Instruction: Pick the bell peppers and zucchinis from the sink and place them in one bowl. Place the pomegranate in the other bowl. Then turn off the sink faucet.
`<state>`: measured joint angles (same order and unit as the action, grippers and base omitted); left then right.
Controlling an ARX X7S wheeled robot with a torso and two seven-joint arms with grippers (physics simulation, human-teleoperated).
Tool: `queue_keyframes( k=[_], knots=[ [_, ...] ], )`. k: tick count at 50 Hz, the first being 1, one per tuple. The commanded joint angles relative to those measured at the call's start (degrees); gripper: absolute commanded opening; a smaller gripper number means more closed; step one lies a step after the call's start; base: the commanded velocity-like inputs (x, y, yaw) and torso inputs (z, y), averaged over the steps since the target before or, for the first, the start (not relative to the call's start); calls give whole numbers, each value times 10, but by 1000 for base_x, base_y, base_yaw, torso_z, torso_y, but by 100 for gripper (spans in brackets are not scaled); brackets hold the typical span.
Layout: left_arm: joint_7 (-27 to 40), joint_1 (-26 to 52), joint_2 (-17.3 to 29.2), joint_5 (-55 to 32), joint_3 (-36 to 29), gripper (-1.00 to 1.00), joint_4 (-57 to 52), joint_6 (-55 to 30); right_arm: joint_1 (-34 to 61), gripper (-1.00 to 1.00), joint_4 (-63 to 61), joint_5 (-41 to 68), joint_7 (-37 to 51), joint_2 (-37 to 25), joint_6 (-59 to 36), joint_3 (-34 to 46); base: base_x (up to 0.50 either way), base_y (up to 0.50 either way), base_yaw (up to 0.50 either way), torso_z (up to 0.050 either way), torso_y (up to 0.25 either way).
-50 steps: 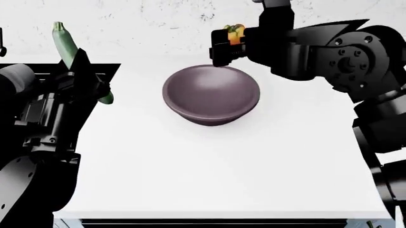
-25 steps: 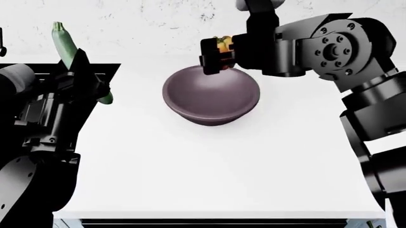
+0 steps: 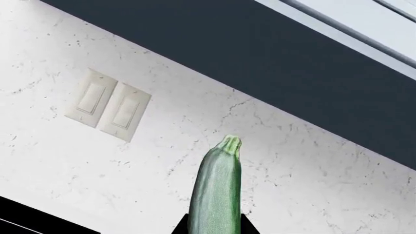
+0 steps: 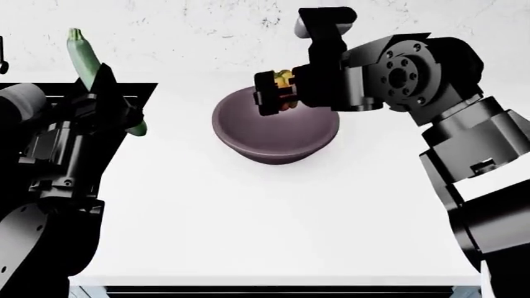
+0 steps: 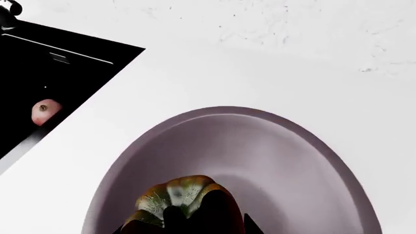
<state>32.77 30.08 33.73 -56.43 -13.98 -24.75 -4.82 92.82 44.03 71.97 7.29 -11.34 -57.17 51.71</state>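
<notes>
Now over the target: the right gripper (image 4: 276,93), jaws pinched on a bell pepper (image 4: 284,79), hangs above the far half of the dark purple-grey bowl (image 4: 248,139) on the white worktop (image 4: 273,230). A second ago the arm held the pepper beyond the bowl's far rim, toward the back wall; since then it has swung in toward the left and dropped lower, so that the fruit now sits inside the bowl's outline. The right wrist view confirms it: the pepper (image 5: 175,197), mottled orange and green, shows directly over the bowl's hollow (image 5: 260,156), and nothing else is visible inside.

At the worktop's left edge the left gripper (image 4: 109,99) has not stirred across the same second. Its jaws are clamped on a zucchini (image 4: 85,59), held tilted with one end high against the marble wall; the left wrist view shows the pale-green squash (image 3: 217,195) rising from between the fingers.

The pomegranate (image 5: 46,111) lies in the black sink (image 5: 39,63), near the basin's edge beside the counter. The white bowl is not in view, and the faucet cannot be made out with any certainty.

The shift suggests the carry is over and release is the step in hand: opening the jaws here should drop the pepper cleanly into the bowl. The zucchini would then follow into the same bowl, with the pomegranate and the faucet left to do.
</notes>
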Motion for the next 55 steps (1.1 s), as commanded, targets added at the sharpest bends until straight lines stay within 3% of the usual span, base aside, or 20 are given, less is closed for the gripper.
queue_keyframes(
  k=[1, 48, 49, 55],
  knots=[
    [0, 2, 0, -2, 0, -100, -1, 3, 3, -100, 42, -25, -44, 20, 12, 16, 0, 0, 0, 0, 0],
    [1, 1, 1, 2, -1, -100, -1, 5, -6, -100, 77, -41, -96, 41, 11, 48, 0, 0, 0, 0, 0],
    [1, 1, 1, 2, -1, -100, 0, 5, -6, 100, 74, -40, -94, 40, 11, 48, 0, 0, 0, 0, 0],
    [2, 2, 1, 1, 0, -100, -1, 5, -7, 100, 64, -38, -90, 36, 9, 46, 0, 0, 0, 0, 0]
  ],
)
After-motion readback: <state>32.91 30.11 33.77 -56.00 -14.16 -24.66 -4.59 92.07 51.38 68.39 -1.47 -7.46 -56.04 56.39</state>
